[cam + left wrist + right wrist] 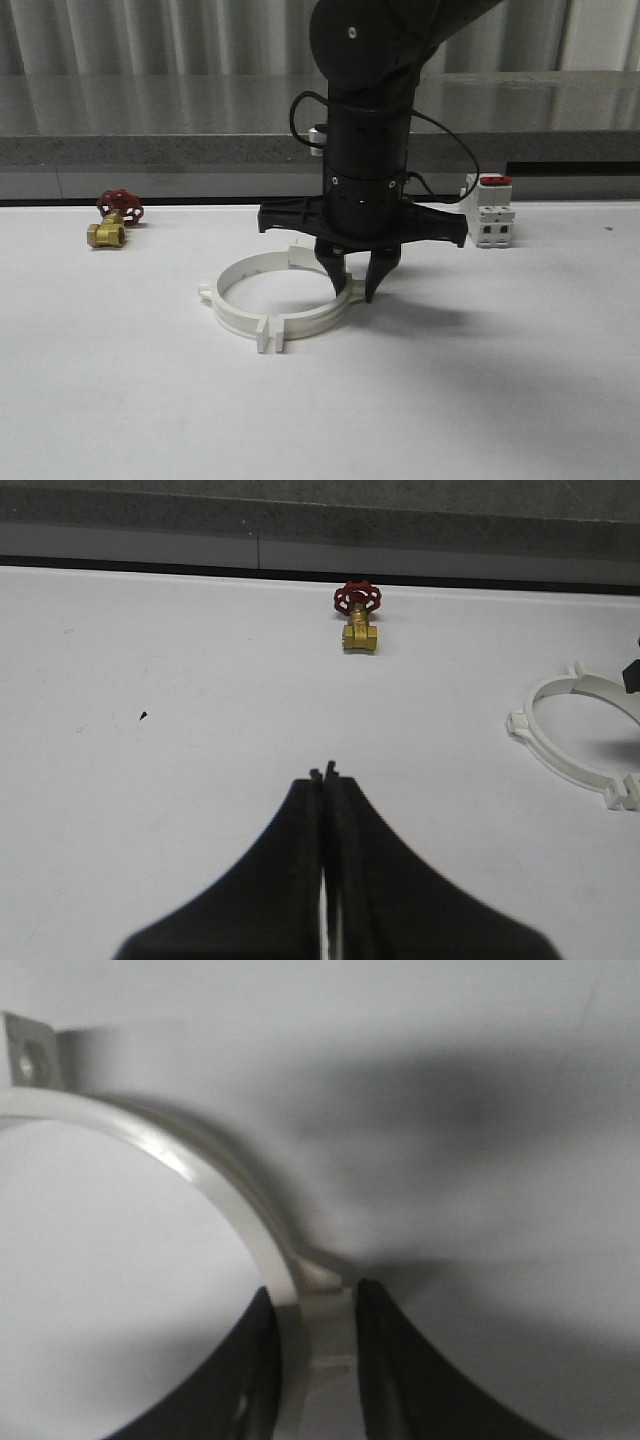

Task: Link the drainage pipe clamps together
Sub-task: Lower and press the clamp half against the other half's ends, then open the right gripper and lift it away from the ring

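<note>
The two white drainage pipe clamps lie on the white table as one ring, the left half (222, 290) and the right half (318, 320). Their end tabs (271, 336) stand side by side at the front with a thin gap between them. My right gripper (357, 288) reaches down over the ring's right side. In the right wrist view its fingers (315, 1288) press on the right half's band and outer lug (325, 1315), one finger inside the ring and one outside. My left gripper (323, 773) is shut on nothing, well left of the ring (560, 755).
A brass valve with a red handwheel (115, 220) (358, 615) sits at the back left. A white breaker with a red switch (492, 210) stands at the back right. A grey ledge (150, 150) runs behind the table.
</note>
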`<state>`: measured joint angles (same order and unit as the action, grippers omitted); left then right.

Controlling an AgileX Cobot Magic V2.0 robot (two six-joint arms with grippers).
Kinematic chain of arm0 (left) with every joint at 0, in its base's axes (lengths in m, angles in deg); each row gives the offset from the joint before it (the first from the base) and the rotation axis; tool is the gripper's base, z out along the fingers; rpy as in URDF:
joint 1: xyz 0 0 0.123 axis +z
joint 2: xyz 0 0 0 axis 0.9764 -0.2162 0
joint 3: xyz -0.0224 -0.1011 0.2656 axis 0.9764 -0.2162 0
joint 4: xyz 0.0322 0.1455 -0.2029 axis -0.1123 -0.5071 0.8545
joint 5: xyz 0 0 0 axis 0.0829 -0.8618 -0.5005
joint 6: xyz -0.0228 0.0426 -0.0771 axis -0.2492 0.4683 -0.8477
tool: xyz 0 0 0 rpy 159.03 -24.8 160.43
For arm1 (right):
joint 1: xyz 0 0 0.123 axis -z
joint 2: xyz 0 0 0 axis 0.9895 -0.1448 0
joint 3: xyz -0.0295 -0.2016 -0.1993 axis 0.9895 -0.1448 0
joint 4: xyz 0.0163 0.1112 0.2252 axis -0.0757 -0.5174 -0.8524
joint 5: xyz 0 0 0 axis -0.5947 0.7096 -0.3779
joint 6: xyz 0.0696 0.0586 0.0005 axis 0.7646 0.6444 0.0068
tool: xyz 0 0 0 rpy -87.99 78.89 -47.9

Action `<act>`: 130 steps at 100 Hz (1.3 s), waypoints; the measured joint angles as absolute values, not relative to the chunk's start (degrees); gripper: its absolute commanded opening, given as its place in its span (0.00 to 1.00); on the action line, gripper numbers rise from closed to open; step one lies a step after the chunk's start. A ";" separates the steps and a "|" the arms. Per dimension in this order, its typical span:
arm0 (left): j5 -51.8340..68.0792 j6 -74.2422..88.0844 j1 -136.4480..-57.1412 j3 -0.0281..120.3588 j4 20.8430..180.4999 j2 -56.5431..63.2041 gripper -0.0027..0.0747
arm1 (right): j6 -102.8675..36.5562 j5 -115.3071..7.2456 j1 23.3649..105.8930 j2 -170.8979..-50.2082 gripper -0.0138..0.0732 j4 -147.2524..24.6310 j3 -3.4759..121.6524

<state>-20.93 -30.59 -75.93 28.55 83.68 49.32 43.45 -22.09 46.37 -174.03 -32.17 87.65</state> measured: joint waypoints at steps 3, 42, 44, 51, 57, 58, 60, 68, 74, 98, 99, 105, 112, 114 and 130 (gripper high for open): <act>-20.93 -30.59 -75.93 28.55 83.68 49.32 0.01 | 43.69 -22.21 46.24 -174.03 0.27 -32.17 87.65; -20.93 -30.59 -75.93 28.55 83.68 49.32 0.01 | 43.86 -22.77 45.81 -174.10 0.27 -32.35 87.65; -20.93 -30.59 -75.93 28.55 83.68 49.32 0.01 | 43.95 -22.77 45.81 -174.10 0.27 -32.35 87.65; -20.93 -30.59 -75.93 28.55 83.68 49.32 0.01 | 43.95 -22.77 45.81 -174.10 0.27 -32.35 87.65; -20.93 -30.59 -75.93 28.55 83.68 49.32 0.01 | 44.05 -22.77 45.81 -174.10 0.27 -32.35 87.65; -20.93 -30.59 -75.93 28.55 83.68 49.32 0.01 | 44.00 -22.77 45.81 -174.10 0.28 -32.35 87.65; -20.93 -30.59 -75.93 28.55 83.68 49.32 0.01 | 44.11 -22.77 45.81 -174.10 0.28 -32.35 87.65; -20.93 -30.59 -75.93 28.55 83.68 49.32 0.01 | 44.08 -22.77 45.81 -174.10 0.30 -32.35 87.65; -20.93 -30.59 -75.93 28.55 83.68 49.32 0.01 | 44.22 -22.77 45.81 -174.10 0.34 -32.35 87.65; -20.93 -30.59 -75.93 28.55 83.68 49.32 0.01 | 44.22 -24.70 45.81 -174.16 0.53 -32.35 87.65; -20.93 -30.59 -75.93 28.55 83.68 49.32 0.01 | 44.22 -24.71 45.81 -174.16 0.53 -32.35 87.65; -20.93 -30.59 -75.93 28.55 83.68 49.32 0.01 | 44.22 -24.95 45.81 -174.16 0.57 -32.35 87.65; -20.93 -30.59 -75.93 28.55 83.68 49.32 0.01 | 44.22 -24.95 45.81 -174.16 0.61 -32.35 87.65; -20.93 -30.59 -75.93 28.55 83.68 49.32 0.01 | 44.22 -24.95 45.81 -174.16 0.62 -32.35 87.65; -20.93 -30.59 -75.93 28.55 83.68 49.32 0.01 | 44.22 -24.95 45.81 -174.16 0.68 -31.93 87.65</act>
